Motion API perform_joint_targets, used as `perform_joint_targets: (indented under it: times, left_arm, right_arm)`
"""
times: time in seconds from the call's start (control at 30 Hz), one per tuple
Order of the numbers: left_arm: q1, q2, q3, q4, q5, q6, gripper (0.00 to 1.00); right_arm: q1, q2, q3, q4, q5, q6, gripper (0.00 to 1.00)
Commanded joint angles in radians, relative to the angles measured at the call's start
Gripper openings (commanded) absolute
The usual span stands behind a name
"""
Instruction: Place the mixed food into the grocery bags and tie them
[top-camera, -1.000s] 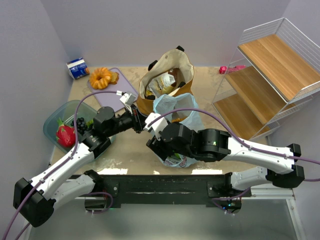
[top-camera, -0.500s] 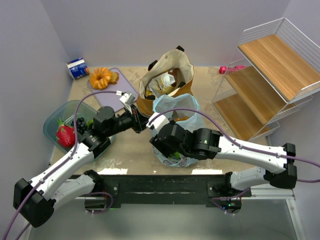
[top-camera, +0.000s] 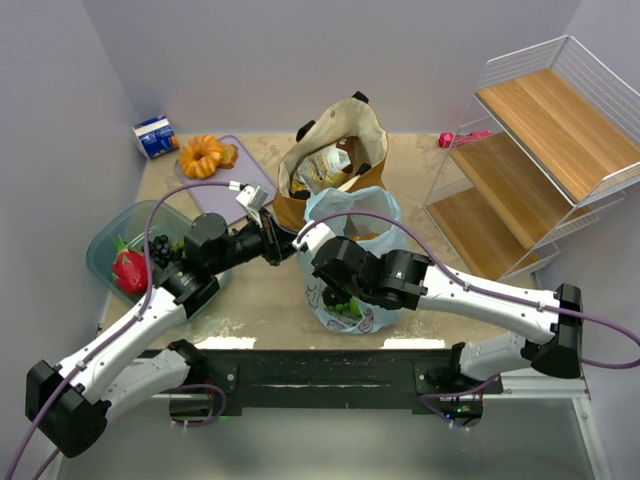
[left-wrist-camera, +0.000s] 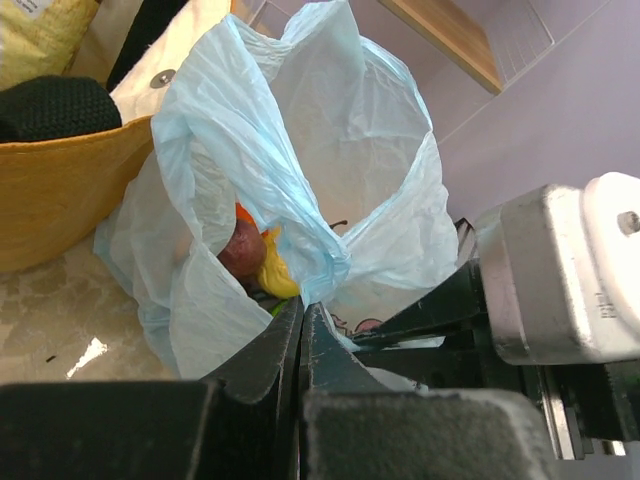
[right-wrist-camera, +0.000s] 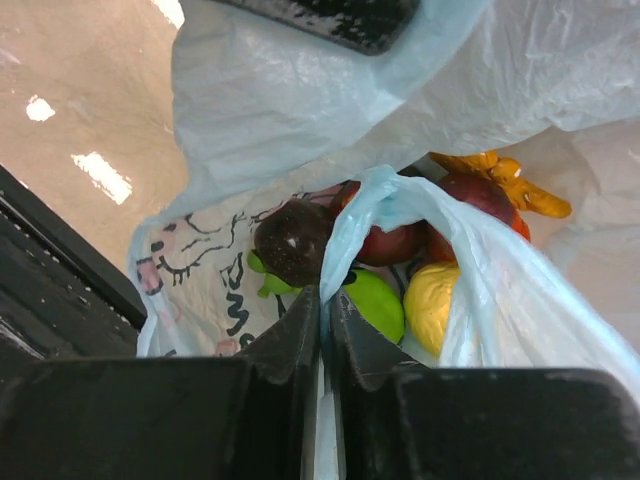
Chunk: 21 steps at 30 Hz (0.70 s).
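At the blue bag (left-wrist-camera: 300, 130) rim, my left pincer (left-wrist-camera: 302, 308) and right pincer (right-wrist-camera: 325, 296) each clamp shut on film; pull both flaps taut before crossing them.

I count two bags: one tan tote (top-camera: 372, 140) and one light-blue plastic bag (top-camera: 335, 205). In the blue one I make out at least three dark red or purple fruits, one green fruit (right-wrist-camera: 375, 305), one yellow fruit (right-wrist-camera: 432, 305) (the rest is too buried to count). Also one teal tub (top-camera: 125, 215), one cutting board (top-camera: 225, 190), one pastry (top-camera: 203, 156), one small carton (top-camera: 156, 136), one wire rack (top-camera: 598, 70), three wooden shelves (top-camera: 545, 115).
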Motion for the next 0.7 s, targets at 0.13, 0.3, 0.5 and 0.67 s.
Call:
perform_joint_targets:
  times: [0.13,0.3,0.5,0.67]
  left_arm:
    - [0.014,-0.085,0.172,-0.077,-0.165,0.091,0.0]
    - [0.016,-0.14,0.244,-0.125,-0.295,0.111,0.0]
    - [0.016,-0.207,0.202,-0.15,-0.395,0.085,0.0]
    - [0.016,-0.255,0.015,-0.113,-0.407,0.065,0.0]
  right_arm:
    - [-0.002,-0.094,0.335,-0.141,0.183,-0.002,0.0]
    - [-0.025,-0.157,0.461,-0.147,0.304,-0.074,0.0]
    - [-0.09,-0.206,0.429,-0.098,0.364,-0.107,0.0]
    - [-0.217,-0.232,0.244,-0.012,0.282,-0.118,0.0]
